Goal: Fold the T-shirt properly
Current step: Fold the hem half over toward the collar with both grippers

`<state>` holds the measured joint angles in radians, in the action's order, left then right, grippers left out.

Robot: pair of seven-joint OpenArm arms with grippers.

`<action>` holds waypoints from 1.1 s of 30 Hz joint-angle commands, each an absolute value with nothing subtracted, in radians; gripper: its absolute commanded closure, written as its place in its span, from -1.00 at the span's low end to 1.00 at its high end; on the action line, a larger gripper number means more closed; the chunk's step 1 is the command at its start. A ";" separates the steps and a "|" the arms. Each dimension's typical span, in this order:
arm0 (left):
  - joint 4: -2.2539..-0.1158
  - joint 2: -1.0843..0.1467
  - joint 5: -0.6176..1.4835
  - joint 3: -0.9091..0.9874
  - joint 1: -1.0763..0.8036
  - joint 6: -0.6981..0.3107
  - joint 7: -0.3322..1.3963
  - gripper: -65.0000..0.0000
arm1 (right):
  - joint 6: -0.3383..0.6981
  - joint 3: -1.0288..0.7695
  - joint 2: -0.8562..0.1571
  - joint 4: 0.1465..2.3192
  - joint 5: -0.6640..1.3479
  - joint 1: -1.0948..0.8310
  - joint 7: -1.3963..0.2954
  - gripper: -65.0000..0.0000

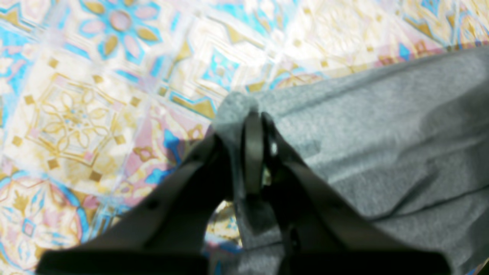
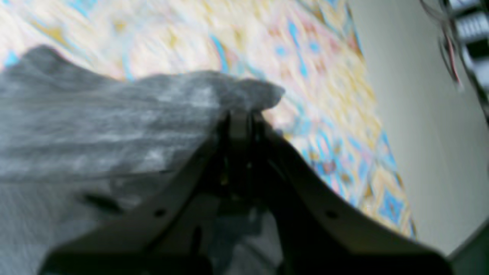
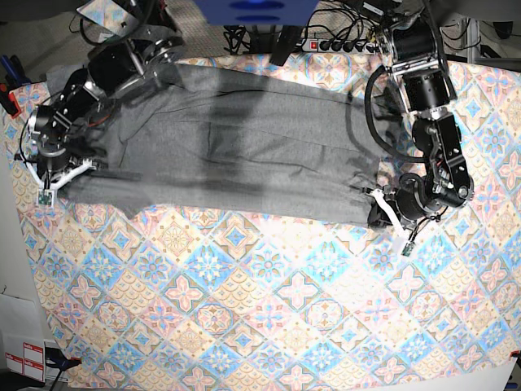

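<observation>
Two grippers, both clamped on cloth as far as I see. Base view, left to right: right gripper (image 3: 67,173) at one end of the T-shirt (image 3: 236,147), left gripper (image 3: 381,210) at the other, shirt stretched between them across the tablecloth (image 3: 269,301). Only this view shows the full span. Right wrist view, blurred: jaws of right gripper (image 2: 240,114) closed on a grey edge, cloth trailing to their left, floor (image 2: 416,133) beyond the tablecloth's right edge. Left wrist view: left gripper (image 1: 254,118) pinching a shirt (image 1: 382,145) corner, fabric spreading right of the jaws.
</observation>
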<state>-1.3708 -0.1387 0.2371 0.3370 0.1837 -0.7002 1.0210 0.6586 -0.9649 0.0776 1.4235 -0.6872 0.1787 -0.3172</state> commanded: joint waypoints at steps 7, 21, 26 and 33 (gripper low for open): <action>-1.486 -0.148 0.248 0.338 0.136 -0.698 1.004 0.93 | 0.650 -0.963 0.064 1.512 -0.607 0.101 -0.291 0.96; -1.603 -0.154 0.248 0.338 0.012 -0.698 1.001 0.94 | 0.650 -1.044 0.076 1.607 -0.496 -0.027 -0.292 0.96; -1.646 -0.156 0.242 0.306 -0.035 -0.698 1.000 0.94 | 0.651 -1.059 0.094 1.607 -0.495 -0.070 -0.292 0.96; -1.646 -0.159 0.245 0.311 -0.090 -0.698 0.998 0.94 | 0.651 -1.066 0.119 1.607 -0.487 -0.127 -0.285 0.96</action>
<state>-1.6253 -0.1467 0.2367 0.3038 -0.1047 -0.7036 1.0145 0.6693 -1.0595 0.1337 1.5852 -0.5022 -0.1295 -0.3088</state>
